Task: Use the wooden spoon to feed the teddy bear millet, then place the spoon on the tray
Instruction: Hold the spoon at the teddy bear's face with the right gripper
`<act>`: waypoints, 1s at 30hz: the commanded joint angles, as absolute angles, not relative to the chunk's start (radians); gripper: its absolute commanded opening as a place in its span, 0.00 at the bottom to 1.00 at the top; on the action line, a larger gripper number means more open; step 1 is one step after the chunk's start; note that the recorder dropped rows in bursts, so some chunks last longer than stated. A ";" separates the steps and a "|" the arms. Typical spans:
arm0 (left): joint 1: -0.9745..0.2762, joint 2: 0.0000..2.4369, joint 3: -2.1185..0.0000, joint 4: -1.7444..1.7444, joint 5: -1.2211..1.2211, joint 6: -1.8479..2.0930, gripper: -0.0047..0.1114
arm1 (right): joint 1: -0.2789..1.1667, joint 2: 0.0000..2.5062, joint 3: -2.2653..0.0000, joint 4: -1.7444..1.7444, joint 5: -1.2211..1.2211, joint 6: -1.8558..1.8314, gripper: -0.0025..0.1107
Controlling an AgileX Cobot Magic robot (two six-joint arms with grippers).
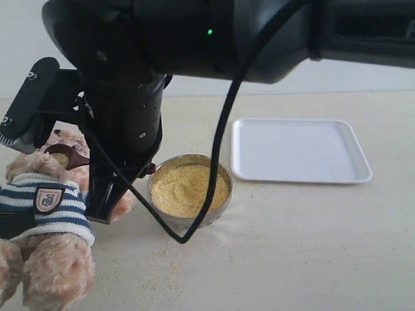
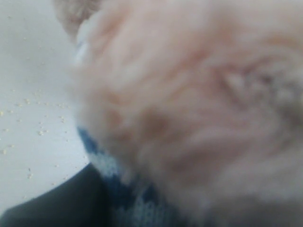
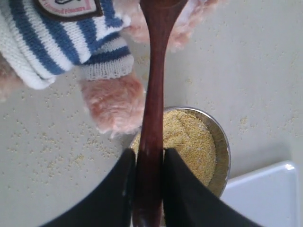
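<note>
The teddy bear [image 1: 45, 214] sits at the left in its striped shirt, its head mostly hidden behind the right arm. My right gripper [image 3: 149, 158] is shut on the handle of the wooden spoon [image 3: 154, 90]. The spoon's bowl [image 1: 62, 157] carries a little millet and sits right at the bear's face. The steel bowl [image 1: 224, 173] full of millet [image 1: 188, 190] stands just right of the bear. The white tray [image 1: 298, 150] lies empty to the right. My left gripper [image 1: 13, 225] is at the bear's side, one dark finger [image 2: 52, 203] against the shirt, and fur fills that view.
Loose millet grains [image 1: 152, 272] are scattered over the pale table around the bowl and in front of the bear. A black cable [image 1: 220, 136] hangs from the right arm in a loop across the bowl.
</note>
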State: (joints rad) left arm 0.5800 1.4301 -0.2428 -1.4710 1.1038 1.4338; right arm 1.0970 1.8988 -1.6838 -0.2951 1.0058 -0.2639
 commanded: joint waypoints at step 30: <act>0.584 1.431 -0.243 -1.486 1.132 1.444 0.08 | 1.301 1.958 -1.687 -0.801 1.160 -0.080 0.02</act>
State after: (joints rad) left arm 0.5800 1.4301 -0.2428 -1.4710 1.1019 1.4338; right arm 1.2802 1.9567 -1.6838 -0.7318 1.1265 -0.0958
